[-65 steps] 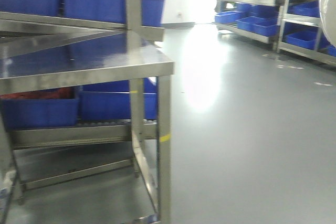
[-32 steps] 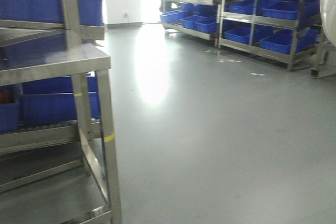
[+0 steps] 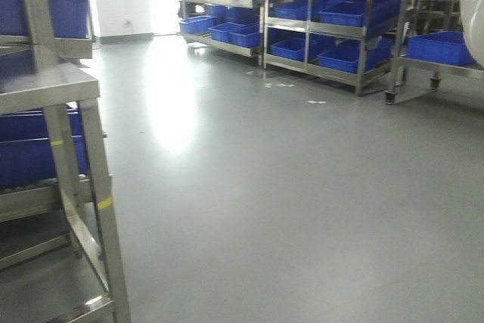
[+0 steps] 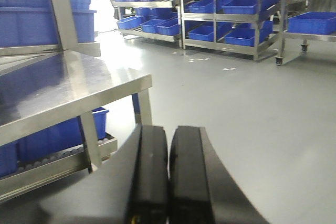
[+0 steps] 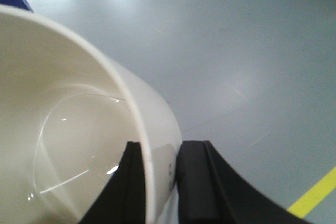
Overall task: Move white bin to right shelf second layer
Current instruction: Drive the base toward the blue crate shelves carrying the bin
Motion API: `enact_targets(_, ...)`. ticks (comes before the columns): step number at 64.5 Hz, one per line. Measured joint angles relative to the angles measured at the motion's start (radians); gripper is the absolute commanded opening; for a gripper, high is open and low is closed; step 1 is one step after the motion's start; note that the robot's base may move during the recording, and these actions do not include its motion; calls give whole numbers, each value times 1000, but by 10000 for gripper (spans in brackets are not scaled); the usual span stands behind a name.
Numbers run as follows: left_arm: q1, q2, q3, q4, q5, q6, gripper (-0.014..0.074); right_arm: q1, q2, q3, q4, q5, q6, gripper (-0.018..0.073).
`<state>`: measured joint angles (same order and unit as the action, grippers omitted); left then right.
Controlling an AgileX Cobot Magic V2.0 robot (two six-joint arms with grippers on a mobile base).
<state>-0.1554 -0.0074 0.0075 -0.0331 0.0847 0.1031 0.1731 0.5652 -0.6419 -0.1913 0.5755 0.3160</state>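
Observation:
In the right wrist view the white bin [image 5: 68, 129], a glossy cream tub, fills the left half, held tilted above the grey floor. My right gripper [image 5: 160, 148] is shut on its rim, one finger inside the wall and one outside. A sliver of the white bin [image 3: 476, 13] shows at the right edge of the front view. My left gripper [image 4: 168, 135] is shut with nothing between its fingers, next to the corner of a steel table [image 4: 79, 85]. I can make out the right shelf second layer in these views.
A steel table [image 3: 45, 85] with blue crates [image 3: 30, 153] beneath it stands at the left. Steel racks [image 3: 333, 28] loaded with blue crates line the far wall. A wheeled rack [image 3: 435, 66] stands at the right. A yellow floor line [image 5: 315, 192] lies below.
The front view has swung right: the steel table slid from centre to the left edge, and the far racks came across from the right. Both grippers' states look unchanged.

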Motion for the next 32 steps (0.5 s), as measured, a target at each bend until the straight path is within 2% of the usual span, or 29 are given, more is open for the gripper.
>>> enact_targets(32, 0, 0, 0, 0, 0, 0, 85, 0, 0, 0, 0, 0, 0, 70)
